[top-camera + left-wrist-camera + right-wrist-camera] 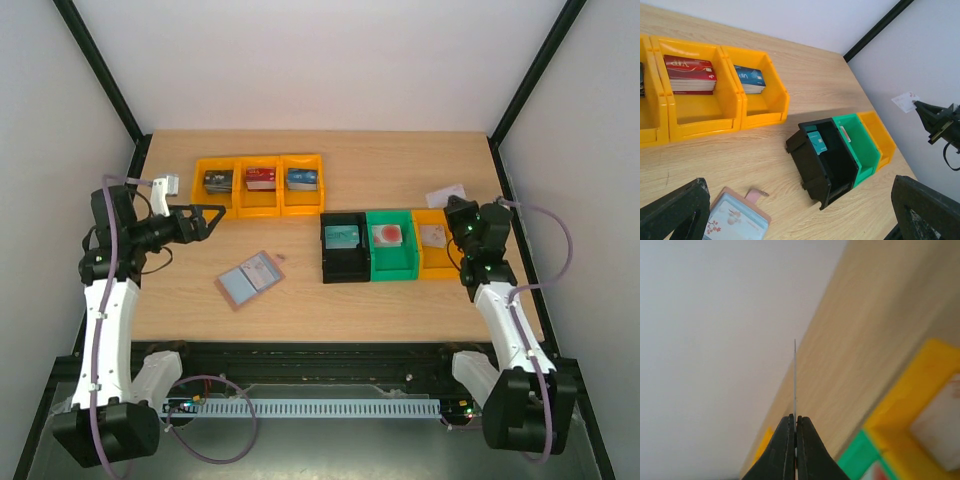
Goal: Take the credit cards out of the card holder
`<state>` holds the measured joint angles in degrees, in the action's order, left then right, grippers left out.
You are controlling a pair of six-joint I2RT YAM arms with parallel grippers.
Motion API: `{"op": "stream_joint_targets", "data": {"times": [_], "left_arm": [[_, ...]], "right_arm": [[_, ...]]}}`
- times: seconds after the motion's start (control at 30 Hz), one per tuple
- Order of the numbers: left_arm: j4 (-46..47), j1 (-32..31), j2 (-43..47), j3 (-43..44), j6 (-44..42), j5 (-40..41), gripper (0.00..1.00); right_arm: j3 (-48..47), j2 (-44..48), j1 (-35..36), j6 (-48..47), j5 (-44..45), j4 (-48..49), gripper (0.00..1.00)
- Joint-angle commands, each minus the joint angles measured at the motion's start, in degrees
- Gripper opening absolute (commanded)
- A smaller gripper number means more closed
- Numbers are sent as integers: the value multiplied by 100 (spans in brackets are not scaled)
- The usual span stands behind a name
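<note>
The right gripper [795, 417] pinches a pale card [795, 375] near the yellow bin [433, 272], likely needing lowering and release; the left gripper [212, 222] hangs wide open.

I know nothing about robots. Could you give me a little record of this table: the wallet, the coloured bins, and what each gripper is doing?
card holder: lying open on the table, pale blue inside up
left gripper: open, empty
right gripper: shut on a white card, held in the air
black bin: one teal card
green bin: one reddish card
back yellow bins: three stacks of cards
</note>
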<state>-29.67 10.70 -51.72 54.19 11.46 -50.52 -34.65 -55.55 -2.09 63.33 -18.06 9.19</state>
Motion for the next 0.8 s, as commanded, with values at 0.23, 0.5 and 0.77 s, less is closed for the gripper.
{"op": "stream_joint_targets", "data": {"times": [0.23,0.5,0.77], "left_arm": [[76,-68,85,-92,-50,16,100],[66,-72,92,-119,-59,21,99],[70,-77,105,-137,-65,21,99]], "right_arm": [[559,-416,-367,60,917,-501,2],[888,-941,-369,326,644,107,2],[963,-1421,-369,687,438,590,2]]}}
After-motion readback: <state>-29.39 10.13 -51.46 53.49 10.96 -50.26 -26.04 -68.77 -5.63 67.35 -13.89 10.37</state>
